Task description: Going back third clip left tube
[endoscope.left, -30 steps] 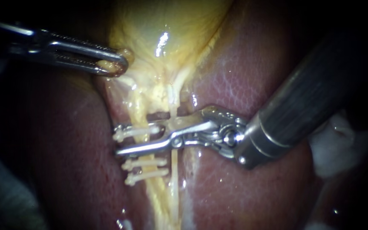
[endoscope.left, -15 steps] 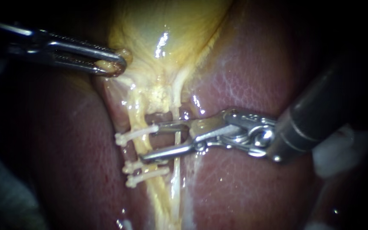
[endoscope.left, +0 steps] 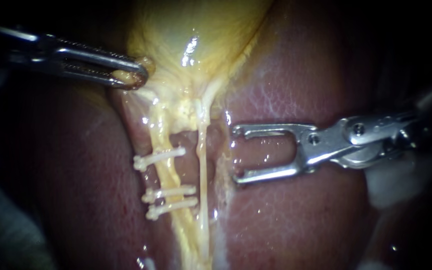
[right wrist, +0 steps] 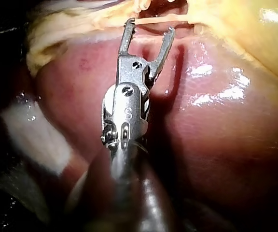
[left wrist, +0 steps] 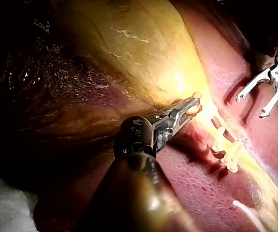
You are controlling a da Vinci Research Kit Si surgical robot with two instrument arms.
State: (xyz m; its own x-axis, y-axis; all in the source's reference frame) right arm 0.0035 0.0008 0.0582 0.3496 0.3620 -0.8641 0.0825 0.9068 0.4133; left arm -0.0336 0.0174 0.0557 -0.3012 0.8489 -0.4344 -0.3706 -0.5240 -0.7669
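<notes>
Three white clips sit across the left tube (endoscope.left: 163, 172): one upper clip (endoscope.left: 158, 158) and two lower clips (endoscope.left: 170, 192) close together. The thin right tube (endoscope.left: 202, 165) runs beside it, bare. My right instrument (endoscope.left: 237, 152) has its forked jaws open and empty, standing clear to the right of both tubes over the liver (endoscope.left: 296, 210); the same jaws (right wrist: 148, 29) show in the right wrist view, just short of the thin tube. My left instrument (endoscope.left: 135, 75) is shut on a fold of the yellow gallbladder (endoscope.left: 196, 35), holding it up; its jaws (left wrist: 189, 104) also show in the left wrist view.
White gauze (endoscope.left: 396, 175) lies at the right edge behind my right instrument. Dark red liver (endoscope.left: 76, 175) flanks the tubes on the left. The clips (left wrist: 228, 152) and my right instrument (left wrist: 255, 104) show ahead of my left instrument in the left wrist view.
My right instrument has drawn back to the right, off the left tube, with its jaws open and empty; a white clip stays where they were. My left instrument has held still.
</notes>
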